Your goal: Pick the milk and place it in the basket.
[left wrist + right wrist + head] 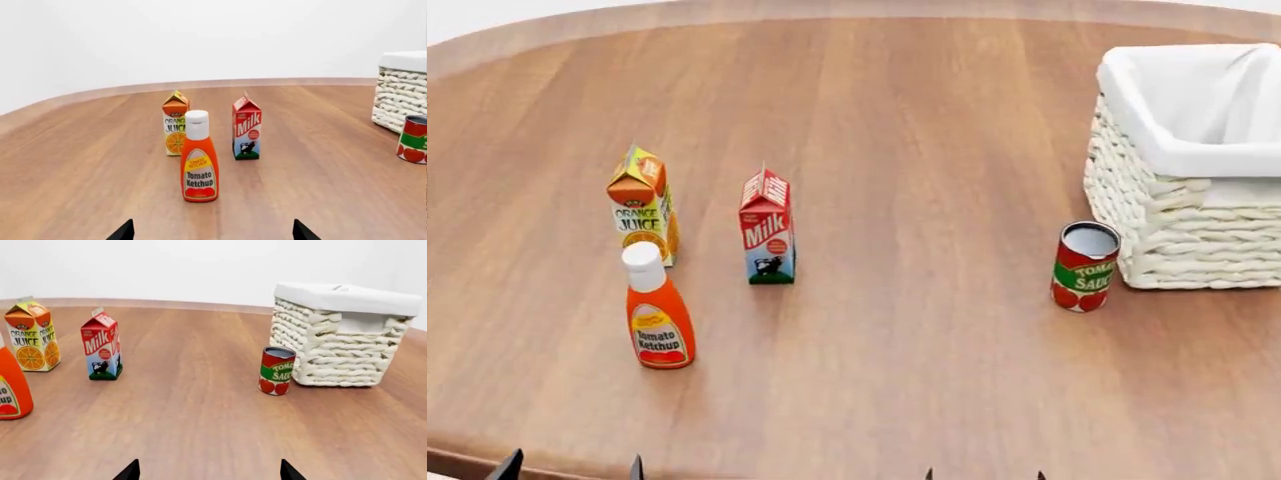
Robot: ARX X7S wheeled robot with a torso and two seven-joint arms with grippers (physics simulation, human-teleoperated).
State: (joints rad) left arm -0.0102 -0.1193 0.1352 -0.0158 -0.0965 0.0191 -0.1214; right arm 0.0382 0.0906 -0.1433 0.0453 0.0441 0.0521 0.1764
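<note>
the milk (767, 228) is standing upright on the wooden table (934, 150), at about 9 o'clock from the basket (1188, 220) and well apart from it. an orange juice carton (642, 205) is sitting near the milk's 9 o'clock, and a tomato ketchup bottle (657, 310) is standing at its 7 o'clock. a tomato sauce can (1085, 266) is sitting just beside the basket, at its 7 o'clock. the left gripper (212, 231) and right gripper (208, 471) are both showing fingertips spread wide, holding nothing, low over the table's near edge.
</note>
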